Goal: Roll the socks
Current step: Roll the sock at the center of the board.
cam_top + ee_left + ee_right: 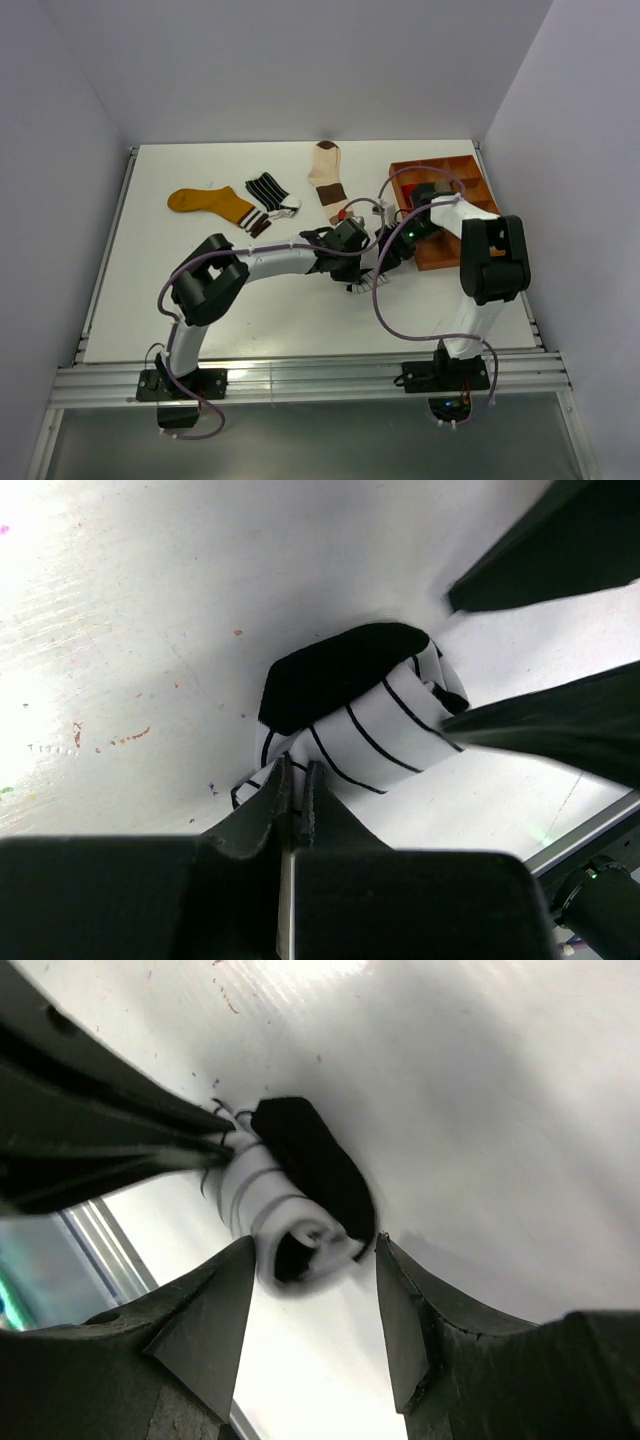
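Observation:
A white sock with thin black stripes and a black toe (372, 720) lies rolled up on the table. It also shows in the right wrist view (300, 1192) and in the top view (361, 286). My left gripper (297, 780) is shut on the loose edge of this sock. My right gripper (315, 1255) is open, one finger on each side of the roll's end, not pressing it. In the top view both grippers, left (352, 262) and right (388, 258), meet over the roll. A mustard sock (210, 203), a black striped sock (268, 191) and a cream sock (327, 170) lie flat farther back.
An orange-brown compartment tray (468, 172) stands at the back right, just behind the right arm. Grey walls close the table on three sides. An aluminium rail (300, 375) runs along the near edge.

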Controlling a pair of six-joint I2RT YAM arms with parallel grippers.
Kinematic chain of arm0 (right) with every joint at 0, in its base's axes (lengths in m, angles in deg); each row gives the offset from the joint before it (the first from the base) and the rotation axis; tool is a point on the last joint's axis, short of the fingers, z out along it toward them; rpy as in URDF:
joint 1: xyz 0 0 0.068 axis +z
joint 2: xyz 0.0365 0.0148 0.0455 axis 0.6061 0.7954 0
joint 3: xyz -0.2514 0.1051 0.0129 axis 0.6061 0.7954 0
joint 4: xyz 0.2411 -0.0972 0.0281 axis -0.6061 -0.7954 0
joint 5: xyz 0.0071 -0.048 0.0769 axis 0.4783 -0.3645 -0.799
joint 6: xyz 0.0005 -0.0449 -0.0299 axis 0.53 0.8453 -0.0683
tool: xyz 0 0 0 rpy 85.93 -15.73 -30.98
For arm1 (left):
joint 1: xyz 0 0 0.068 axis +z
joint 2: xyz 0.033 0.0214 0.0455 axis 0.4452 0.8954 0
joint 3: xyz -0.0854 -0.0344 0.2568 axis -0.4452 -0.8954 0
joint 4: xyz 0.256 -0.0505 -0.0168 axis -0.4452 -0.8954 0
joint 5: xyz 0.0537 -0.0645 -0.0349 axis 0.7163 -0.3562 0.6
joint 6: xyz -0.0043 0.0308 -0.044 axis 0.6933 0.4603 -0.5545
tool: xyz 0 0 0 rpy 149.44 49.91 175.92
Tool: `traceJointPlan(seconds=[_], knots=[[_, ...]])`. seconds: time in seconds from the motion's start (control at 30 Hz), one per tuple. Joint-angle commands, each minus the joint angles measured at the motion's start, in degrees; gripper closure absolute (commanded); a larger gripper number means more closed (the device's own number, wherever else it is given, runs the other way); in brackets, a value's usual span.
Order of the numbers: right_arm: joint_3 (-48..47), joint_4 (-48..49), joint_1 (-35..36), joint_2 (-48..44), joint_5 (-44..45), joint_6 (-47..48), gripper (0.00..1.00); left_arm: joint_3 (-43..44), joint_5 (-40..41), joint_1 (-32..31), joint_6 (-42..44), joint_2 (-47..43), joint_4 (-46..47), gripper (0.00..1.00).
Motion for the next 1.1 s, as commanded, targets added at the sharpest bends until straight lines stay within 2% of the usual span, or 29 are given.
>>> traceJointPlan(seconds=[0.0, 0.17, 0.43, 0.57, 0.73, 0.87, 1.07], knots=[[0.4, 2.2, -3.4, -5.2, -2.6, 4.2, 0.41, -0.3, -1.0, -0.2, 1.1, 4.0, -9.8, 1.0], [2.9, 2.1, -4.8, -11.7, -5.8, 8.4, 0.41, 0.6, -3.9, 0.2, 1.4, 5.2, -10.1, 1.0], [11.1, 7.3, -8.9, -22.6, -5.9, 15.7, 0.39, 1.7, -10.0, 2.2, 3.3, 7.0, -11.0, 1.0], [18.3, 11.4, -9.3, -31.0, -6.0, 22.1, 0.38, 3.0, -13.8, 3.7, 4.6, 8.1, -12.4, 1.0], [26.5, 16.9, -8.8, -41.7, -4.4, 26.4, 0.31, 5.4, -15.7, 5.5, 6.4, 9.7, -15.5, 1.0], [29.9, 18.4, -5.5, -46.8, -0.1, 28.3, 0.29, 7.3, -16.6, 6.0, 7.1, 11.3, -17.6, 1.0], [34.9, 23.1, 6.1, -49.1, 7.8, 28.8, 0.28, 9.1, -17.7, 6.1, 7.2, 13.4, -18.3, 1.0]])
